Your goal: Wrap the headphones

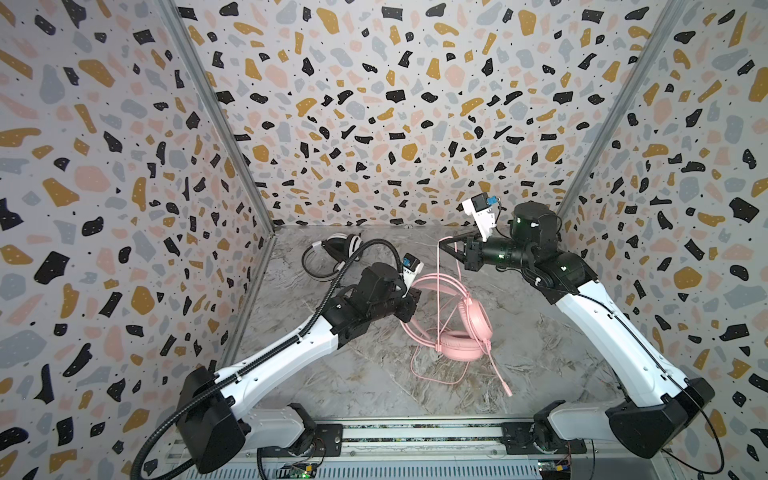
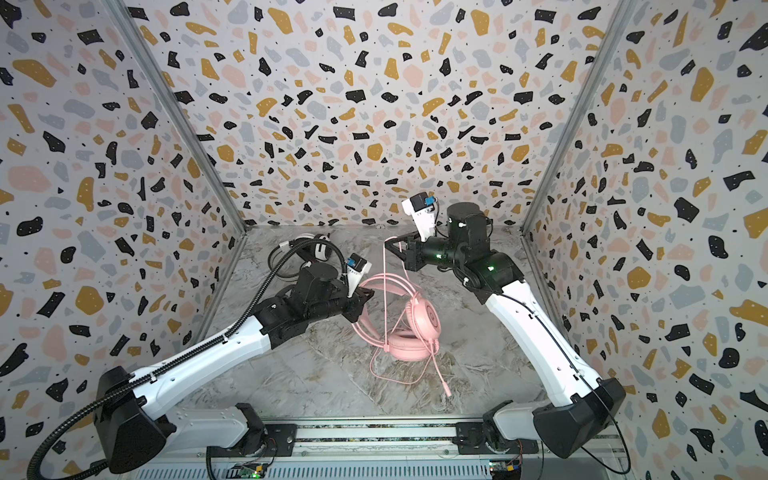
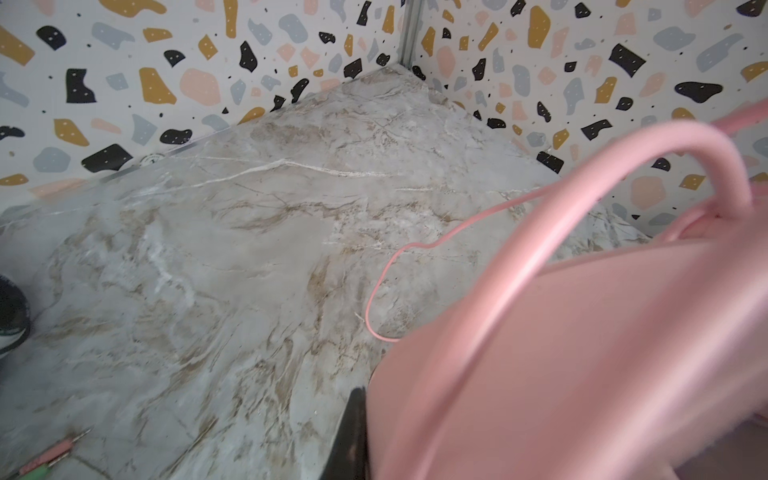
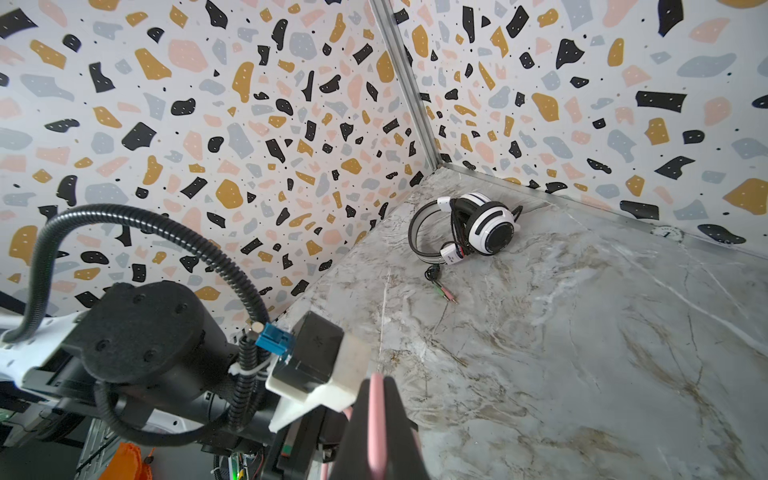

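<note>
The pink headphones (image 1: 459,347) (image 2: 409,345) hang in the air over mid-table. My left gripper (image 1: 409,307) (image 2: 360,302) is shut on their pink headband (image 3: 582,332); in the left wrist view only one black finger (image 3: 351,432) shows beside it. My right gripper (image 1: 441,245) (image 2: 388,243) (image 4: 376,386) hangs higher, behind the headset. It is shut on the pink cable (image 1: 438,299) (image 4: 376,411), which drops to the headset. The white-and-black headphones (image 1: 332,253) (image 2: 311,249) (image 4: 478,228) sit in the back left corner.
Patterned walls (image 1: 124,187) enclose the marble table (image 1: 353,386) on three sides. A metal rail (image 1: 415,436) carrying both arm bases runs along the front. Loose pink cable loops (image 1: 419,365) lie in front of the pink headset. The other headset's plugs (image 4: 446,293) lie beside it.
</note>
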Motion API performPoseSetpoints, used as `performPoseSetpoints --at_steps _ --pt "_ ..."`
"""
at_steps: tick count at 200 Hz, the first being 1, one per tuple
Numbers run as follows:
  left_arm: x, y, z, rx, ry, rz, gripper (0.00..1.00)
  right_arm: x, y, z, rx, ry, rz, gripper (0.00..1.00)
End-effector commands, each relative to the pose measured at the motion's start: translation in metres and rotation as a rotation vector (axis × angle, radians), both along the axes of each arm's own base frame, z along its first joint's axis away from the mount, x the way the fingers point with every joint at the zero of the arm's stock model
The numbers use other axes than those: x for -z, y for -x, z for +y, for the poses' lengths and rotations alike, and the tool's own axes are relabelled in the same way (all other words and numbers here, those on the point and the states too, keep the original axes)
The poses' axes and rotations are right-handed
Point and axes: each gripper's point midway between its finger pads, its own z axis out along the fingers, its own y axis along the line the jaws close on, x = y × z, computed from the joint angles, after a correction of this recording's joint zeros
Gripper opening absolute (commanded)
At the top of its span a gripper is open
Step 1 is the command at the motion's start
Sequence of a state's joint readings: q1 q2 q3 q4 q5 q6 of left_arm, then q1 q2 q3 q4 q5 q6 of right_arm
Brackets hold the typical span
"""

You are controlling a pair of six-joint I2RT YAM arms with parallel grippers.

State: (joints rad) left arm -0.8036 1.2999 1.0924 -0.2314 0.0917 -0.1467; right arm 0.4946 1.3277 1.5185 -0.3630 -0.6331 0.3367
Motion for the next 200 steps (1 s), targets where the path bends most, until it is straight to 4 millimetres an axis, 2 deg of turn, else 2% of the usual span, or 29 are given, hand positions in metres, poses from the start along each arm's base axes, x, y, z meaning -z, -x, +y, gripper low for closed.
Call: performPoseSetpoints --at_steps 1,32,68,108,155,185,200 --pt "0.027 0.04 -0.02 0.17 -0.09 0.089 0.0 -0.099 -0.004 -0.025 0.112 -0.183 -0.302 0.0" --pt "0.028 0.042 -0.032 0.184 -0.096 0.093 0.0 -0.089 -0.005 -0.027 0.127 -0.151 -0.292 0.0" --pt "0.028 0.042 -0.031 0.171 -0.075 0.09 0.0 -0.078 -0.01 -0.035 0.176 -0.114 -0.296 0.0" --pt "0.031 0.036 -0.008 0.102 -0.154 0.038 0.0 -0.064 -0.024 -0.07 0.271 -0.087 -0.279 0.0" --pt "0.013 0.028 0.008 0.041 -0.11 -0.01 0.0 -0.044 -0.036 -0.111 0.358 -0.076 -0.239 0.0" --pt "0.006 0.025 0.016 0.031 -0.094 -0.02 0.0 -0.029 -0.043 -0.127 0.38 -0.08 -0.202 0.0" --pt "-0.005 0.027 0.017 0.047 -0.05 -0.026 0.0 -0.02 -0.048 -0.133 0.391 -0.089 -0.184 0.0"
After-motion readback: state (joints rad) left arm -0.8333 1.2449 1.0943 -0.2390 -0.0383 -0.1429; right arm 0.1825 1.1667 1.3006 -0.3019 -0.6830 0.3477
